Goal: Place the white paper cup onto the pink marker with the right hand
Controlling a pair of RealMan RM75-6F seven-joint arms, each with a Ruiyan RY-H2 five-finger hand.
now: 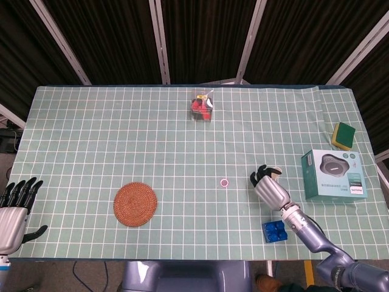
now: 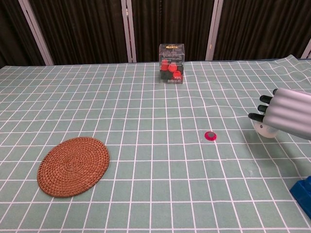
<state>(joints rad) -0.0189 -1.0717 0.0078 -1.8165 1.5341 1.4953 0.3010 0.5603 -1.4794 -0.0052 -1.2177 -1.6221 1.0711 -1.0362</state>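
White paper cup [image 2: 265,130] is being held by the right hand [image 1: 269,188], off the pink marker [image 2: 210,136].

The cup is being clasped under curled fingers [image 2: 263,109]; only its pale rounded lower part is showing beneath the hand in the chest view, and a sliver of rim at the fingertips in the head view. The marker is lying flat on the checked cloth [image 1: 121,140], inboard of the hand and apart from it. A blue block [image 1: 275,230] is sitting beside the forearm, a boxed speaker [image 1: 334,175] outboard. Further inboard a woven coaster [image 1: 135,204] is lying; a clear box of red items [image 1: 202,107] is standing beyond. The left hand [image 1: 13,210] is being kept at the table's near corner, fingers spread, holding nothing.
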